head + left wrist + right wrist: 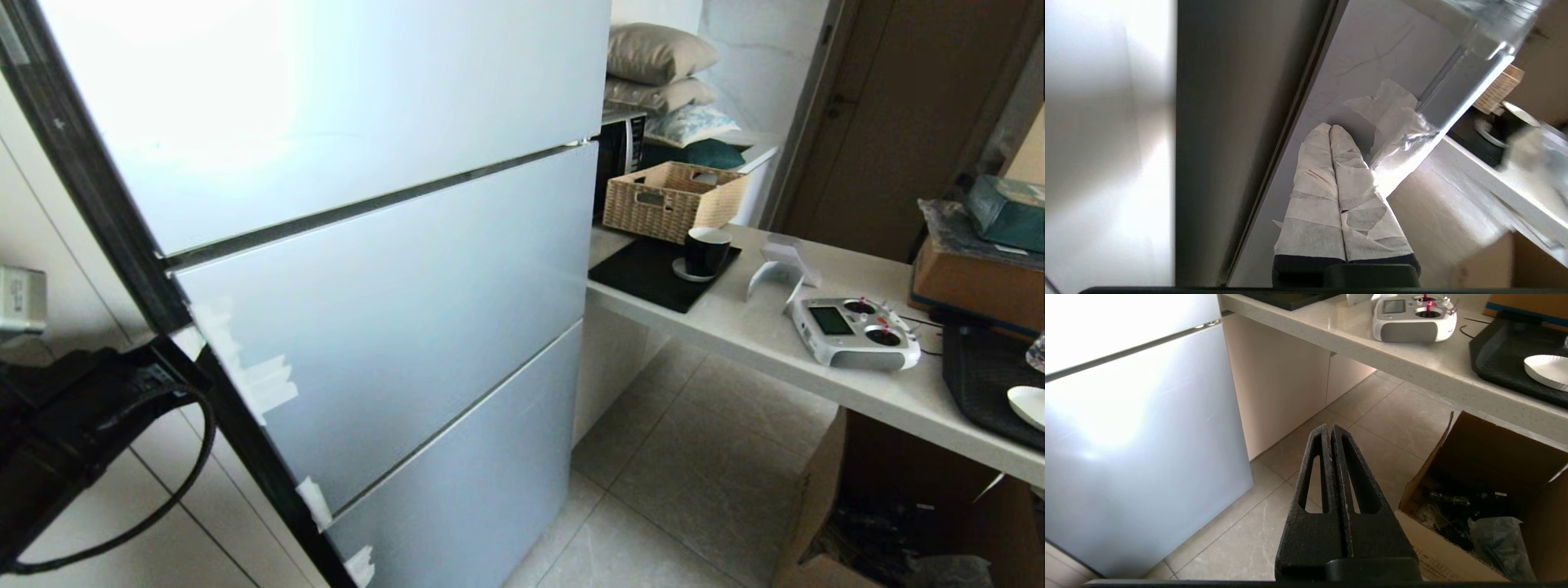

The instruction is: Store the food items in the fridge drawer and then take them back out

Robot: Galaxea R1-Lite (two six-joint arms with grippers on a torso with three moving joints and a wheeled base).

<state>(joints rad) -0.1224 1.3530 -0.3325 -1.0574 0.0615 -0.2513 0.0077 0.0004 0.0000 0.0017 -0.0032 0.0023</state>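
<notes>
Left wrist view: L gripper [1331, 130], taped fingers [1312, 196] pressed together w/ nothing btwn, is sitting at fridge door [1355, 53] edge by torn tape [1392, 106]. Fridge drawer & food items aren't showing in any view. Risk: closed tips are likely skidding off edge w/o opening door; R gripper [1329, 428] is hanging shut over floor [1396, 416]

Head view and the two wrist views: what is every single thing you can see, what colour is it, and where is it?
fridge: one, pale blue-grey, left, doors shut
counter: one, cream, right of fridge
wicker basket: one, tan, counter's far end
cup: one, black, on black mat beside basket
remote controller: one, white, on counter
pillows: three, beige and patterned, stacked behind basket
cardboard box: one, brown, on floor under counter
left end effector: one, white-taped, shut, at fridge's edge
right end effector: one, black, shut, above floor
</notes>
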